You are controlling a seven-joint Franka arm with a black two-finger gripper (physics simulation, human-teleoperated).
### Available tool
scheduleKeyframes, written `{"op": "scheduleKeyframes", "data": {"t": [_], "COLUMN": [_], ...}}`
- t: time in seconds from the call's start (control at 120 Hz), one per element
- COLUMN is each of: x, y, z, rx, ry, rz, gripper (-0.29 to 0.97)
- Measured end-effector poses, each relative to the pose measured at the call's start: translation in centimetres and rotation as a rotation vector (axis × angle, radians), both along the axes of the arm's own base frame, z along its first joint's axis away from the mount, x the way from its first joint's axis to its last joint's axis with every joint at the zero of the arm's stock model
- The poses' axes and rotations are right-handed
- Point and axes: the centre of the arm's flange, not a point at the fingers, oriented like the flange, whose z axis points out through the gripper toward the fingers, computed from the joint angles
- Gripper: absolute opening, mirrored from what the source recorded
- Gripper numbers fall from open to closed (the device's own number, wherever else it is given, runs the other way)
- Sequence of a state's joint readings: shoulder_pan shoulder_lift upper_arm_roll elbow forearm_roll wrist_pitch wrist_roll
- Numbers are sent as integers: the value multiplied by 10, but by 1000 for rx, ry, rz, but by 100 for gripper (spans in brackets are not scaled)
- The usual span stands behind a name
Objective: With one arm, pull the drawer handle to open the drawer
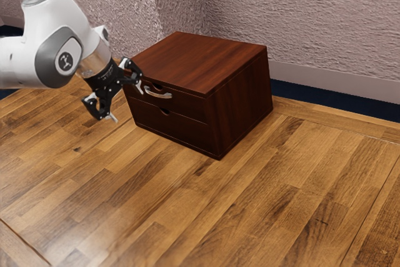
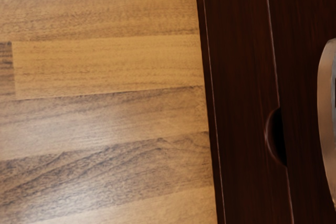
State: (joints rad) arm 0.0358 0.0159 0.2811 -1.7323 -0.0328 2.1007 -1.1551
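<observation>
Slippage is the risk: the gripper (image 1: 122, 95) is held spread, just beside the silver handle (image 1: 157, 92) and not around it. The handle is mounted on the closed top drawer (image 1: 187, 103), near the middle of its front. A grasp closed here could clip or miss it.
</observation>
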Motion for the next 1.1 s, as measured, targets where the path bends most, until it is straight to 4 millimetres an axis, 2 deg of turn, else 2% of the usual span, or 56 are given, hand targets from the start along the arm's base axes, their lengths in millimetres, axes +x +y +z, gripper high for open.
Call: {"op": "scheduleKeyframes", "data": {"t": [0.2,0.433,0.55,0.867,1.1], "x": [16,21,25,40,45], "y": [5,4,9,6,9], "z": [-16,-12,-14,-21,-26], "rx": [12,5,-9,-12,-8], "ry": [-18,-54,-63,-79,-83], "rz": [25,43,61,68,78], "gripper": [68,68,68,66,58]}}
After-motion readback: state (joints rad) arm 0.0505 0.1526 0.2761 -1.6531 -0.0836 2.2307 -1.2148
